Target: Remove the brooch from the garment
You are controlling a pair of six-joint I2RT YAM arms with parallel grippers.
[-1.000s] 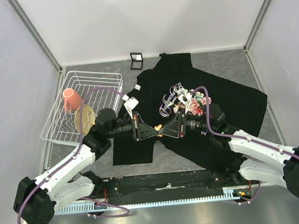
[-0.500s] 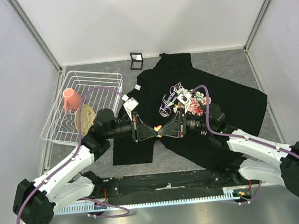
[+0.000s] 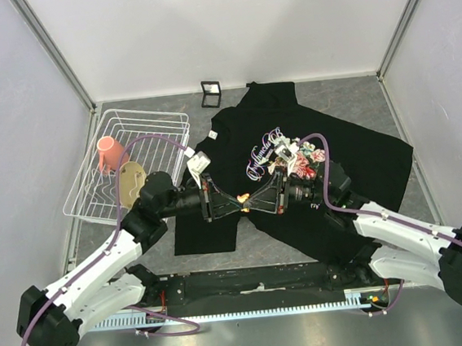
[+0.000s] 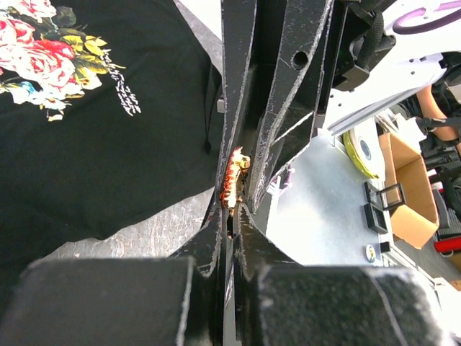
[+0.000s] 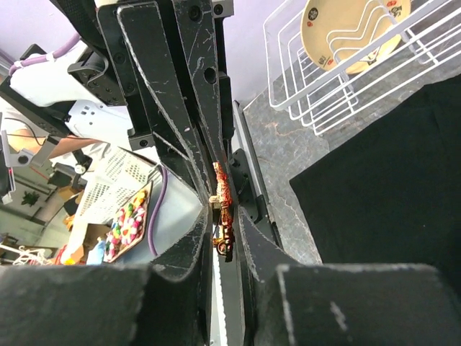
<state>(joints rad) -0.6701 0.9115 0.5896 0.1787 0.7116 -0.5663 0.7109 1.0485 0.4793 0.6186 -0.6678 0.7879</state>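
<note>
Left gripper (image 4: 230, 213) was clamped shut, tips right at the brooch's (image 4: 234, 176) lower edge, likely pinching it. Right gripper (image 5: 224, 232) faced it tip to tip, jaws narrow on either side of the brooch; couldn't tell if the pads had bitten. The brooch sat between both sets of tips, above the garment's (image 3: 353, 161) lower left part and near its flower print. Step in hand looked like passing the brooch from left to right: get a firm hold with the right gripper, then let go with the left. Wire rack (image 3: 140, 116) sat beyond, well apart.
</note>
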